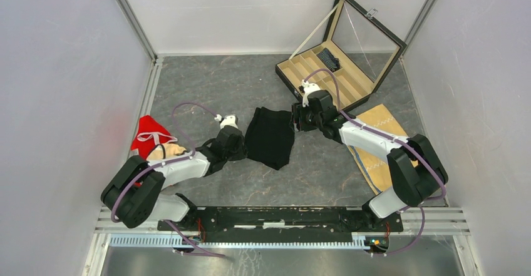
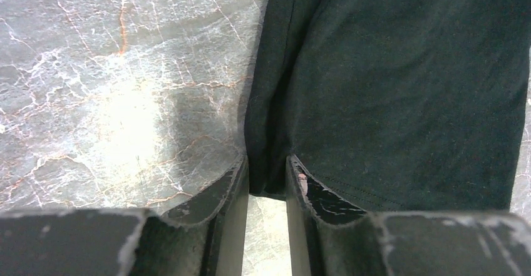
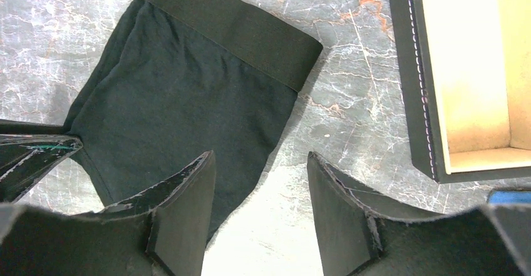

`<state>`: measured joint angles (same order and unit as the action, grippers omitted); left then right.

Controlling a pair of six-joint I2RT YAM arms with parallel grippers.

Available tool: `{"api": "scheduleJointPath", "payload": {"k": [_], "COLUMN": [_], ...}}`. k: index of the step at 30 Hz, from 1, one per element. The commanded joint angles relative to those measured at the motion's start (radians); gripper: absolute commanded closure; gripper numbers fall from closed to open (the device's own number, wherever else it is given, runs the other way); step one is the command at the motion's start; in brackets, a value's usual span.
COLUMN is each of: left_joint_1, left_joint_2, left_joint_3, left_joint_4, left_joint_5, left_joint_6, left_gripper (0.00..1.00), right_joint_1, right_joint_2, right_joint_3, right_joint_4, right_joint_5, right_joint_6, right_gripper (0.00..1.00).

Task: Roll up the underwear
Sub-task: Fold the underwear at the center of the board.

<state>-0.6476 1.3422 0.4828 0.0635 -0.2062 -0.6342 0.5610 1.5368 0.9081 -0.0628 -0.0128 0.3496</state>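
1. The step in hand appears to be taking hold to start the roll. The black underwear (image 1: 269, 137) lies flat on the bench (image 1: 200, 82), between both pairs of jaws.
2. The left jaws pinch its edge fold. The right jaws hang spread and empty over the opposite edge.
3. Next, the right jaws probably need to lower and grip.

The black underwear (image 1: 270, 137) lies spread flat and unrolled on the table (image 1: 206, 88), with its broad waistband at the far end and a ridge of fabric bunched up along its left edge. The striped underwear (image 1: 327, 59), a small dark bundle with thin pale lines, sits in a compartment of the box (image 1: 294, 69).
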Motion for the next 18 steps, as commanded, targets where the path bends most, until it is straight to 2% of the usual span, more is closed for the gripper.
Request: {"api": "scheduleJointPath", "payload": {"k": [1,5,11,14,18], "left_joint_1": [-0.006,-0.006,-0.020,-0.072,-0.151], "left_joint_2": [-0.010,0.003,-0.007,-0.029,-0.042], "left_joint_3": [-0.040,-0.035,-0.083,-0.124,-0.155], "left_joint_4": [-0.003,0.026,0.104,0.157,0.190], "left_joint_5": [0.000,0.003,0.065,0.068,0.028], "left_joint_6": [-0.034,-0.017,-0.031,-0.058,-0.104], "left_gripper": [0.67,0.75,0.97,0.98,0.98], "right_joint_1": [0.010,0.024,0.057,0.090,0.148], "right_joint_2": [-0.018,-0.005,0.035,0.091,0.210], "right_joint_3": [0.030,0.043,0.090,0.165,0.342], "right_joint_4": [-0.005,-0.019,-0.052,-0.071,-0.137], "right_joint_5": [0.024,0.033,0.046,0.057,0.100], "right_joint_6": [-0.018,-0.021,-0.040,-0.044,-0.046], "right_gripper": [0.39,0.40,0.38,0.36,0.31]}}
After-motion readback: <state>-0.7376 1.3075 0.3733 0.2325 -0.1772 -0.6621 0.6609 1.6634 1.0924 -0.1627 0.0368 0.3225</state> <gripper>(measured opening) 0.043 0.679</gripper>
